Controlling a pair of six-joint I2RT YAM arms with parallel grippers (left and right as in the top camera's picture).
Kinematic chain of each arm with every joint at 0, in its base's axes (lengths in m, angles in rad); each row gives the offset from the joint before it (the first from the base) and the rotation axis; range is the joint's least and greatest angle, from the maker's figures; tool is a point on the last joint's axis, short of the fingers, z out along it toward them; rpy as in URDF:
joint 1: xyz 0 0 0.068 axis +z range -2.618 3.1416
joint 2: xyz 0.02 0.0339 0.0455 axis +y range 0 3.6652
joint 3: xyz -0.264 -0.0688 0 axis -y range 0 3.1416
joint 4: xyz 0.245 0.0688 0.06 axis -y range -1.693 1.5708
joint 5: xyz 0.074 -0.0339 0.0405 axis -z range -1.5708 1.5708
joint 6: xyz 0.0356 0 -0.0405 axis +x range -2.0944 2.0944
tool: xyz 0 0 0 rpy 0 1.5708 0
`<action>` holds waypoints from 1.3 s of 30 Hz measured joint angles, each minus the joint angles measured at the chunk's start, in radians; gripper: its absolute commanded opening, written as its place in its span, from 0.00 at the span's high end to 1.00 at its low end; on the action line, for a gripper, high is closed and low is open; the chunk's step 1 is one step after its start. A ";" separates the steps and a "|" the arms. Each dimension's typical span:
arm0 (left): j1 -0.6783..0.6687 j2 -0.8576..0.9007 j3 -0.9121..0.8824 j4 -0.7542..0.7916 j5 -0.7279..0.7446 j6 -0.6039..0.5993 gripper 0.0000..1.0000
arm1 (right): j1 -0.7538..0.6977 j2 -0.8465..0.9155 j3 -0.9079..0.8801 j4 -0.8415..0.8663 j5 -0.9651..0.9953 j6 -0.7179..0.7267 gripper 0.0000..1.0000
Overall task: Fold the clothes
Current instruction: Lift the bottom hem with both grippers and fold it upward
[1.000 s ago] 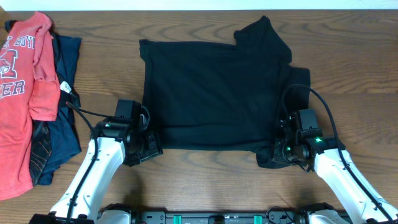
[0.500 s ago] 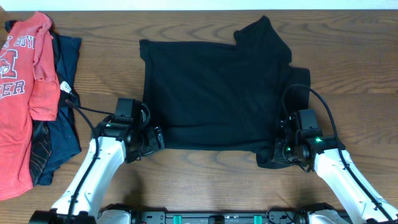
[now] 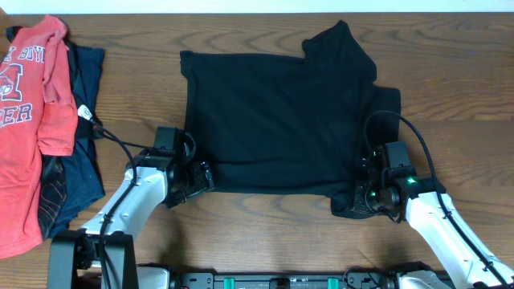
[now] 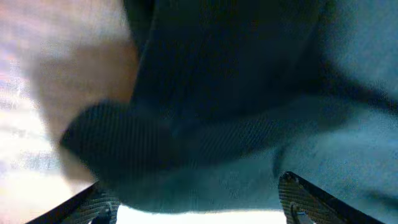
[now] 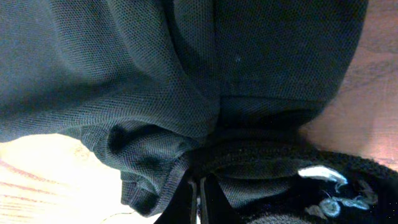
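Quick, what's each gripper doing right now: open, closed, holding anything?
Left gripper: open, jaws wide apart at the black shirt hem.
Right gripper: closed, pinching the black shirt's bottom corner.

The table (image 3: 241,32) is brown wood with a bold grain and a smooth, low-sheen finish. The shirt (image 3: 273,120) is matt black cloth; the right wrist view shows its fine pitted knit and a ribbed band (image 5: 261,155). At left, the T-shirt (image 3: 24,120) is soft orange-red cloth with flat white print, and the navy garment (image 3: 84,160) is matt cloth. The arm shells (image 3: 446,229) are smooth, slightly glossy white plastic, and the cables (image 3: 418,136) are black and smooth. The left pads (image 4: 297,198) look cross-hatched.
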 measured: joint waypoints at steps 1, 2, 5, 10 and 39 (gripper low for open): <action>0.000 0.004 0.002 0.014 0.001 -0.008 0.43 | 0.000 0.000 0.000 0.000 0.000 0.000 0.99; 0.000 0.009 0.002 0.029 0.000 -0.016 0.57 | 0.000 0.000 0.000 0.001 0.000 0.000 0.99; 0.002 0.029 0.001 0.060 0.001 -0.022 0.94 | 0.000 0.000 0.000 0.000 0.000 0.000 0.99; 0.002 0.039 0.000 0.061 0.001 -0.037 0.94 | 0.000 0.000 0.000 0.004 0.005 0.000 0.99; 0.001 -0.588 0.089 -0.258 0.000 -0.060 0.94 | 0.000 -0.191 0.387 -0.263 0.172 -0.038 0.99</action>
